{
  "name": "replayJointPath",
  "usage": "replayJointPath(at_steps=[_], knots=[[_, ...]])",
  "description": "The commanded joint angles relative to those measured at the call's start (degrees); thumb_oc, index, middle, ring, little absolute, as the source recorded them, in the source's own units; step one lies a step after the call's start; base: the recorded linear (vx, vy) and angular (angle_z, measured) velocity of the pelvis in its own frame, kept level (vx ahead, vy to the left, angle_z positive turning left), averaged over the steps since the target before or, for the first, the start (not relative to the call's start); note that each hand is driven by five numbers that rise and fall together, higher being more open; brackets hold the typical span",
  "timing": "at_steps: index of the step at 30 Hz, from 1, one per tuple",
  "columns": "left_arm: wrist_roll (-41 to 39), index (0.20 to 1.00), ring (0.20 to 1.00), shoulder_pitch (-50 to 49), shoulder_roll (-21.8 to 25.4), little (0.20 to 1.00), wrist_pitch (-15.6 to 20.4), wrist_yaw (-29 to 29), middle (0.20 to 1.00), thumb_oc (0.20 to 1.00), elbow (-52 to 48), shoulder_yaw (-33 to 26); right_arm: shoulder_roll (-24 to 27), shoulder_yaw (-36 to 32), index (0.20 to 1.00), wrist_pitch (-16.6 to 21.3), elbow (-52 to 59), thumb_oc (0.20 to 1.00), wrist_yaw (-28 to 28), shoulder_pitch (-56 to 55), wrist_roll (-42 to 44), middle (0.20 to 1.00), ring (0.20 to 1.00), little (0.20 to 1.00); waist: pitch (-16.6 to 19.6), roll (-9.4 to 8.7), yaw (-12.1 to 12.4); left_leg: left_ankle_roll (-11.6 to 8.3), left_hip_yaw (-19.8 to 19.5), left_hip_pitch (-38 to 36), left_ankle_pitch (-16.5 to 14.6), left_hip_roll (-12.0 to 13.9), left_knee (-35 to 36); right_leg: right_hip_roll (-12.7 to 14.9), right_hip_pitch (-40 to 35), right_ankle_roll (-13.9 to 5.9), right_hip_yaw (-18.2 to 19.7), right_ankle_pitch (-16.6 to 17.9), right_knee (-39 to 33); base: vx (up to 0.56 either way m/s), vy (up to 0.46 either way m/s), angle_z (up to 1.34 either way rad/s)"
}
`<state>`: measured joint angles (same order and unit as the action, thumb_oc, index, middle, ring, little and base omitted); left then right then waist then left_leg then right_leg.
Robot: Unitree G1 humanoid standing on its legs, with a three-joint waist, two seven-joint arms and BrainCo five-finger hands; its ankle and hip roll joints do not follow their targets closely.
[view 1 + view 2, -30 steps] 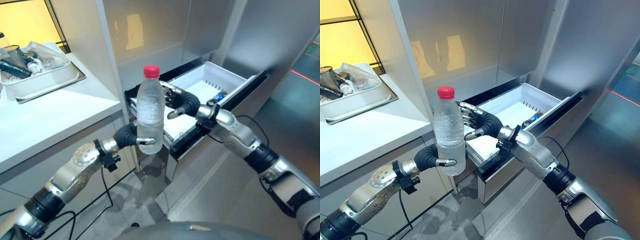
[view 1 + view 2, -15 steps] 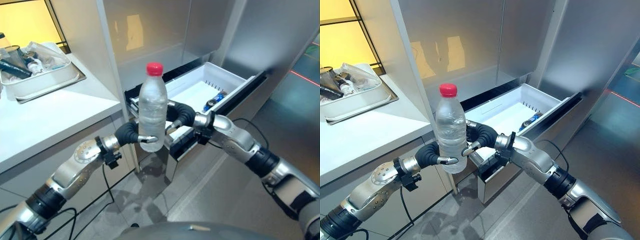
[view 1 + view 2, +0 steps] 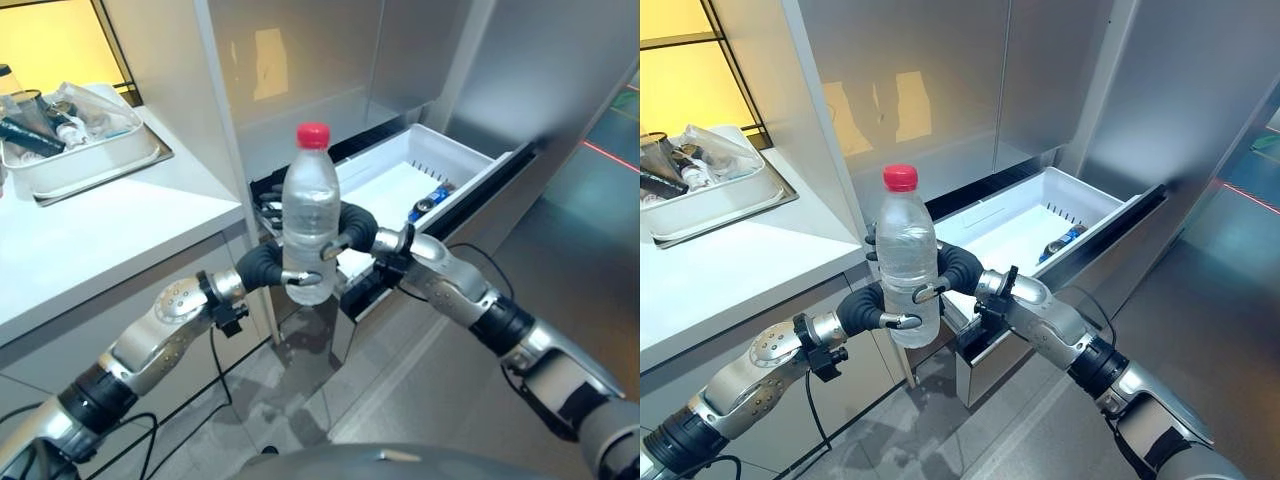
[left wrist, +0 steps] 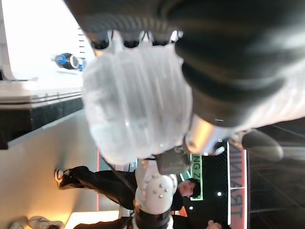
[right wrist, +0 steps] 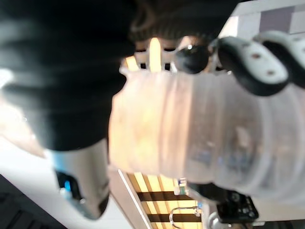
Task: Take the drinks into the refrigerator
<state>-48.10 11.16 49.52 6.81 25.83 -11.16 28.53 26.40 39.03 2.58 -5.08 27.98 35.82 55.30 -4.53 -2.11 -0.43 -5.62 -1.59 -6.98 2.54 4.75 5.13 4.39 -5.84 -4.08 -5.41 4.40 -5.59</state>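
I see both hands at the upright bottle [image 3: 309, 232] (red cap): left hand [image 3: 268, 268] holding it low, right hand [image 3: 352, 225] still open round mid-body, before the open drawer [image 3: 455, 170].

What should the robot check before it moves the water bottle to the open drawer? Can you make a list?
1. Left hand holds the water bottle: ok, its fingers curl round the lower part.
2. Right hand has a grip too: not yet, it is still open round the bottle's middle from the other side.
3. Bottle upright with its red cap on: ok.
4. Drawer open: ok, it is pulled out to the robot's right.
5. Room inside the drawer: ok, the white floor is mostly bare, with one small blue drink lying near the far side.
6. Which hand should let go first: cannot tell.
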Motion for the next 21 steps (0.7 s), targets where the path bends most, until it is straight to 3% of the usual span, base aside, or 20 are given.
replayJointPath(at_steps=[1,2,3,5,21], knots=[[-1.0,0.2,0.2,9.7,-1.9,0.2,4.0,1.2,0.2,0.2,-3.7,0.2,-5.2,-1.3,1.0,3.6,-2.5,1.0,-1.7,8.7,2.9,1.0,1.0,1.0,0.2,-0.75,1.2,5.99,-0.9,-3.7,-8.1,-5.1,-1.5,-1.2,-4.2,0.12,-2.9,-6.8,1.8,0.0,0.0,0.0],[-1.0,0.2,0.2,9.5,-1.8,0.2,3.9,1.2,0.2,0.2,-3.6,0.3,-6.1,-1.2,1.0,3.8,-2.9,1.0,-1.9,9.0,3.0,1.0,1.0,1.0,0.2,-0.72,1.3,5.99,-0.8,-3.7,-8.2,-5.1,-1.5,-1.2,-4.3,0.13,-2.8,-6.9,1.7,0.0,0.0,0.0],[-0.9,0.2,0.2,9.6,-1.6,0.2,3.9,1.2,0.2,0.2,-3.7,0.4,-6.5,-0.9,0.856,3.8,-2.8,0.856,-2.1,9.3,2.9,0.856,0.856,0.856,0.2,-0.73,1.3,5.98,-0.8,-3.8,-8.2,-5.1,-1.5,-1.2,-4.3,0.15,-2.8,-6.8,1.7,0.0,0.0,0.0],[-1.0,0.2,0.2,9.7,-1.4,0.2,3.7,1.3,0.2,0.2,-4.0,0.6,-7.0,-0.5,0.2,3.7,-2.3,0.2,-2.1,9.5,3.1,0.2,0.2,0.2,0.3,-0.72,1.3,5.97,-0.7,-3.9,-8.2,-5.1,-1.4,-1.3,-4.3,0.22,-2.7,-6.9,1.6,0.0,0.0,0.0],[-0.7,0.2,0.2,8.9,2.5,0.2,2.8,2.3,0.2,0.2,-4.1,1.5,-5.8,0.9,0.2,3.1,-2.5,0.2,-2.4,10.4,3.0,0.2,0.2,0.2,0.3,-0.57,1.3,5.88,-0.5,-4.1,-8.0,-5.0,-1.2,-1.4,-4.3,0.13,-2.3,-6.6,1.4,0.0,-0.001,-0.01]])
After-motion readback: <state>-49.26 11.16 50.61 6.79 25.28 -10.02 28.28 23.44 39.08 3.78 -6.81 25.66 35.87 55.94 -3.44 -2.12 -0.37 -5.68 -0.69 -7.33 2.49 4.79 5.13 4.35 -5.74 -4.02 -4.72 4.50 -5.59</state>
